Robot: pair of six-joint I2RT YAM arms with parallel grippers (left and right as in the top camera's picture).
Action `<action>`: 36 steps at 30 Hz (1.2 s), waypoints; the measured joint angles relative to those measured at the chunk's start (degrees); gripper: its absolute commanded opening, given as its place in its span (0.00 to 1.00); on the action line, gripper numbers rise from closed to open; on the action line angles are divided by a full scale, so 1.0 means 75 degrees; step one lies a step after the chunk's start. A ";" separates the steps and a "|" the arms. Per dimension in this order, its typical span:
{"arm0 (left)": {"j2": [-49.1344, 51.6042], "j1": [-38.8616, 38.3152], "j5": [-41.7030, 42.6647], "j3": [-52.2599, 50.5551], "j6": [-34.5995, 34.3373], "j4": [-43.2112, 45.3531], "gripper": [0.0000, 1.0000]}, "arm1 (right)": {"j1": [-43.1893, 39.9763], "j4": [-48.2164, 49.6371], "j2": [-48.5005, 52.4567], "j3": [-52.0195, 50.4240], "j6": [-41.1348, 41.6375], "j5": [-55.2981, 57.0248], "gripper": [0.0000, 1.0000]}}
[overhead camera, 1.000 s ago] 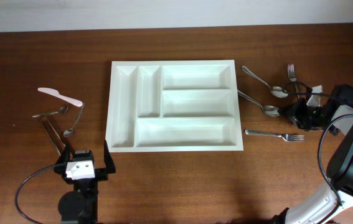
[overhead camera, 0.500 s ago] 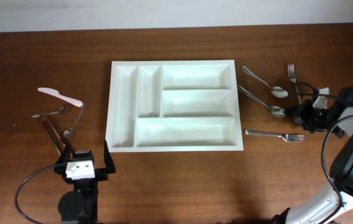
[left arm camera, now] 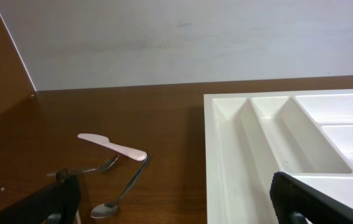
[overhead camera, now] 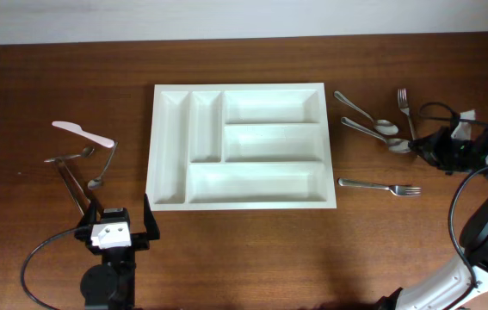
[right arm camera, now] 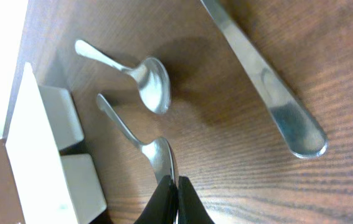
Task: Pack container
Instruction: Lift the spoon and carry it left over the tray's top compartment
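The container is a white cutlery tray [overhead camera: 239, 87] with five empty compartments at the table's middle; it also shows in the left wrist view [left arm camera: 226, 149] and in the right wrist view [right arm camera: 36, 149]. My right gripper [overhead camera: 422, 148] [right arm camera: 171, 185] is shut on the bowl of a metal spoon [overhead camera: 371, 132] [right arm camera: 129, 130] with its bowl end raised off the table right of the tray. My left gripper [overhead camera: 116, 217] [left arm camera: 182, 205] is open and empty at the tray's front left corner.
Right of the tray lie a second spoon [overhead camera: 362, 111] [right arm camera: 144, 76], a fork [overhead camera: 406, 108] and another fork [overhead camera: 381, 186]. Left of the tray lie a white plastic knife [overhead camera: 82, 132] [left arm camera: 111, 145], a spoon [overhead camera: 102, 164] [left arm camera: 123, 190] and other metal cutlery [overhead camera: 70, 172].
My right gripper has moved right, away from the tray, lifting the held spoon's bowl end with it. The left arm has not moved.
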 measured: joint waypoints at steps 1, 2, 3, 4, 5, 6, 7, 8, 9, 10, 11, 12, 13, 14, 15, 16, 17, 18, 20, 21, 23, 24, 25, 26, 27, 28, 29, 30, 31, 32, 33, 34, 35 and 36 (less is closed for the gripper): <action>0.0000 0.0000 0.0000 0.0000 0.0000 0.0000 0.99 | 0.0012 -0.0067 0.0000 0.0044 -0.0038 -0.0009 0.04; 0.0000 0.0000 0.0000 0.0000 0.0000 0.0000 0.99 | 0.0020 -0.0131 0.0000 0.0079 -0.0064 -0.0012 0.04; 0.0000 0.0000 0.0000 0.0000 0.0000 0.0000 0.99 | 0.0020 -0.0143 0.0000 0.0079 -0.0076 -0.0012 0.03; 0.0000 0.0000 0.0000 0.0000 0.0000 0.0000 0.99 | 0.0020 -0.0175 0.0000 0.0079 -0.0087 -0.0009 0.04; 0.0000 0.0000 0.0000 0.0000 0.0000 0.0000 0.99 | 0.0020 -0.0221 0.0000 0.0079 -0.0087 -0.0009 0.04; 0.0000 0.0000 0.0000 0.0000 0.0000 0.0000 0.99 | 0.0020 -0.0277 0.0000 0.0082 -0.0090 -0.0009 0.04; 0.0000 0.0000 0.0000 0.0000 0.0000 0.0000 0.99 | 0.0020 -0.0332 0.0000 0.0085 -0.0087 -0.0009 0.04; 0.0000 0.0000 0.0000 0.0000 0.0000 0.0000 0.99 | 0.0020 -0.0382 0.0000 0.0090 -0.0090 -0.0009 0.04; 0.0000 0.0000 0.0000 0.0000 0.0000 0.0000 0.99 | 0.0026 -0.0425 0.0000 0.0090 -0.0108 -0.0009 0.04; 0.0000 0.0000 0.0000 0.0000 0.0000 0.0000 0.99 | 0.0041 -0.0513 0.0000 0.0105 -0.0128 -0.0009 0.04; 0.0000 0.0000 0.0000 0.0000 0.0000 0.0000 0.99 | 0.0064 -0.0595 -0.0003 0.0137 -0.0143 -0.0003 0.04; 0.0000 0.0000 0.0000 0.0000 0.0000 0.0000 0.99 | 0.0087 -0.0670 -0.0003 0.0184 -0.0160 -0.0006 0.04; 0.0000 0.0000 0.0000 0.0000 0.0000 0.0000 0.99 | 0.0125 -0.0775 -0.0003 0.0280 -0.0189 -0.0006 0.04; 0.0000 0.0000 0.0000 0.0000 0.0000 0.0000 0.99 | 0.0166 -0.0857 -0.0009 0.0396 -0.0219 -0.0006 0.04; 0.0000 0.0000 0.0000 0.0000 0.0000 0.0000 0.99 | 0.0189 -0.0909 -0.0017 0.0495 -0.0233 -0.0006 0.04; 0.0000 0.0000 0.0000 0.0000 0.0000 0.0000 0.99 | 0.0216 -0.1005 -0.0032 0.0650 -0.0254 -0.0009 0.04; 0.0000 0.0000 0.0000 0.0000 0.0000 0.0000 0.99 | 0.0230 -0.1128 -0.0050 0.0836 -0.0265 -0.0006 0.04; 0.0000 0.0000 0.0000 0.0000 0.0000 0.0000 0.99 | 0.0230 -0.1233 -0.0061 0.1049 -0.0271 -0.0009 0.04; 0.0000 0.0000 0.0000 0.0000 0.0000 0.0000 0.99 | 0.0230 -0.1448 -0.0073 0.1373 -0.0289 -0.0009 0.04; 0.0000 0.0000 0.0000 0.0000 0.0000 0.0000 0.99 | 0.0230 -0.1521 -0.0079 0.1504 -0.0294 -0.0006 0.04; 0.0000 0.0000 0.0000 0.0000 0.0000 0.0000 0.99 | 0.0230 -0.1734 -0.0087 0.1839 -0.0318 -0.0009 0.04; 0.0000 0.0000 0.0000 0.0000 0.0000 0.0000 0.99 | 0.0245 -0.1880 -0.0099 0.2020 -0.0353 -0.0009 0.04; 0.0000 0.0000 0.0000 0.0000 0.0000 0.0000 0.99 | 0.0254 -0.1929 -0.0102 0.2098 -0.0379 -0.0009 0.04; 0.0000 0.0000 0.0000 0.0000 0.0000 0.0000 0.99 | 0.0294 -0.2022 -0.0117 0.2238 -0.0434 -0.0006 0.04; 0.0000 0.0000 0.0000 0.0000 0.0000 0.0000 0.99 | 0.0332 -0.2075 -0.0119 0.2323 -0.0463 -0.0006 0.04; 0.0000 0.0000 0.0000 0.0000 0.0000 0.0000 0.99 | 0.0373 -0.2119 -0.0128 0.2378 -0.0481 -0.0006 0.04; 0.0000 0.0000 0.0000 0.0000 0.0000 0.0000 0.99 | 0.0478 -0.2253 -0.0131 0.2509 -0.0539 -0.0006 0.04; 0.0000 0.0000 0.0000 0.0000 0.0000 0.0000 0.99 | 0.0536 -0.2305 -0.0131 0.2570 -0.0565 -0.0006 0.04; 0.0000 0.0000 0.0000 0.0000 0.0000 0.0000 0.99 | 0.0694 -0.2416 -0.0131 0.2707 -0.0664 -0.0006 0.04; 0.0000 0.0000 0.0000 0.0000 0.0000 0.0000 0.99 | 0.0810 -0.2463 -0.0131 0.2780 -0.0702 -0.0009 0.04; 0.0000 0.0000 0.0000 0.0000 0.0000 0.0000 0.99 | 0.0959 -0.2547 -0.0131 0.2868 -0.0749 -0.0006 0.04; 0.0000 0.0000 0.0000 0.0000 0.0000 0.0000 0.99 | 0.1105 -0.2594 -0.0134 0.2923 -0.0810 -0.0006 0.04; 0.0000 0.0000 0.0000 0.0000 0.0000 0.0000 0.99 | 0.1300 -0.2629 -0.0134 0.2981 -0.0874 -0.0009 0.04; 0.0000 0.0000 0.0000 0.0000 0.0000 0.0000 0.99 | 0.1483 -0.2661 -0.0134 0.3010 -0.0915 -0.0009 0.04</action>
